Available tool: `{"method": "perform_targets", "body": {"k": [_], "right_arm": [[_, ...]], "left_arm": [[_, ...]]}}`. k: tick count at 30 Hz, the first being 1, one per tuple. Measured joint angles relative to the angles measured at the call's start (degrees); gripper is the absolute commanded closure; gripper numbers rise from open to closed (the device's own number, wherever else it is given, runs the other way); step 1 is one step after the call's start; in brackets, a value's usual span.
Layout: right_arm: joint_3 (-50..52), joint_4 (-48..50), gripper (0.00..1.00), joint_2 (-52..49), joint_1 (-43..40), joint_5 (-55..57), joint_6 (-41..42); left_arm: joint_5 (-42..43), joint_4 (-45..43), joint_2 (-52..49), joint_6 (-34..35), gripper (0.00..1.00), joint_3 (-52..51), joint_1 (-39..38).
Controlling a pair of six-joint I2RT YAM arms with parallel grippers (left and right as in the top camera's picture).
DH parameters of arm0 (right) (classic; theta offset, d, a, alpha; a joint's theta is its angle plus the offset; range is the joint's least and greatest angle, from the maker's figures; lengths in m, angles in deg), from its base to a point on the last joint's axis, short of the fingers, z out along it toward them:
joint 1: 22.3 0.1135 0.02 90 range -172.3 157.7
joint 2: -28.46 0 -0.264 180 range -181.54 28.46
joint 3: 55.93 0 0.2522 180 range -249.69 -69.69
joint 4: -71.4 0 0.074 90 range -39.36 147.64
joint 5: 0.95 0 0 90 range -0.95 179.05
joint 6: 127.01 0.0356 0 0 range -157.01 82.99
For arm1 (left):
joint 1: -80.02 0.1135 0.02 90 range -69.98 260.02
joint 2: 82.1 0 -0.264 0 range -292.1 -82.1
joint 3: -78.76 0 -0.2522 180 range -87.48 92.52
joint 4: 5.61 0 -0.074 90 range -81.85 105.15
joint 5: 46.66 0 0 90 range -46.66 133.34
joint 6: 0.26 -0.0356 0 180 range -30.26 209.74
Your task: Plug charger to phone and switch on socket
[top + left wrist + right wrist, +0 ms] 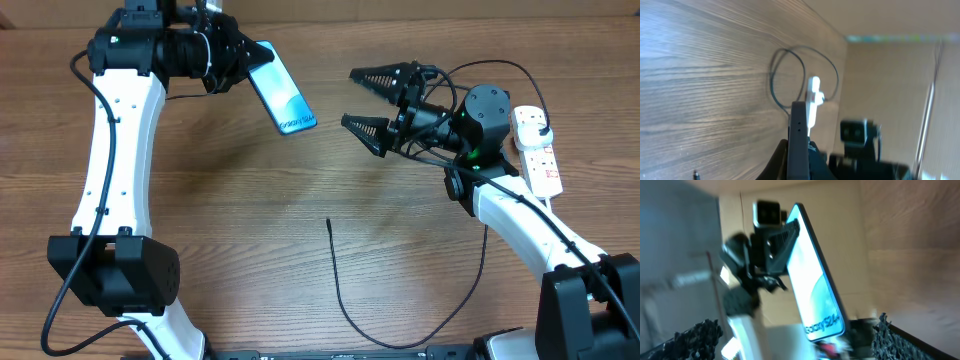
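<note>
The phone (283, 92) hangs above the worktop (250, 220).
The left end effector (252, 62) clamps it; the right end effector (349, 97) gapes wide nearby; the charger (340, 290) is plugged into the socket (537, 150).

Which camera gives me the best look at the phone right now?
Right wrist: the phone fills the frame, screen and text facing it. Overhead shows it small, held in the left gripper. Left wrist sees only its dark edge.
</note>
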State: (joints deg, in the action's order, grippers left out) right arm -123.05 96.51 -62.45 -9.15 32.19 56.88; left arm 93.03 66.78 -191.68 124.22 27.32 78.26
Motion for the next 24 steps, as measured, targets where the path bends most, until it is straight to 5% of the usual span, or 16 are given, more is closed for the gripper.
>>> {"method": "perform_targets", "body": {"k": [6, 14, 19, 24], "right_arm": [[0.0, -1.9, 0.0, 0.0, 0.0, -8.9, -24.1], [-0.6, -23.5, 0.0, 0.0, 0.0, -17.5, -53.5], [-0.7, -29.8, 0.0, 0.0, 0.0, -18.1, -62.6], [-0.7, -30.6, 0.0, 0.0, 0.0, -18.3, -66.0]], "left_arm": [[6.9, 9.0, 0.0, -18.7, 0.96, 0.0, 0.0], [8.6, 26.7, 0.0, -50.0, 0.96, -0.1, 0.0], [8.9, 30.8, 0.0, -61.1, 0.96, -0.1, 0.0], [8.9, 31.0, 0.0, -65.2, 0.96, -0.1, 0.0]]}}
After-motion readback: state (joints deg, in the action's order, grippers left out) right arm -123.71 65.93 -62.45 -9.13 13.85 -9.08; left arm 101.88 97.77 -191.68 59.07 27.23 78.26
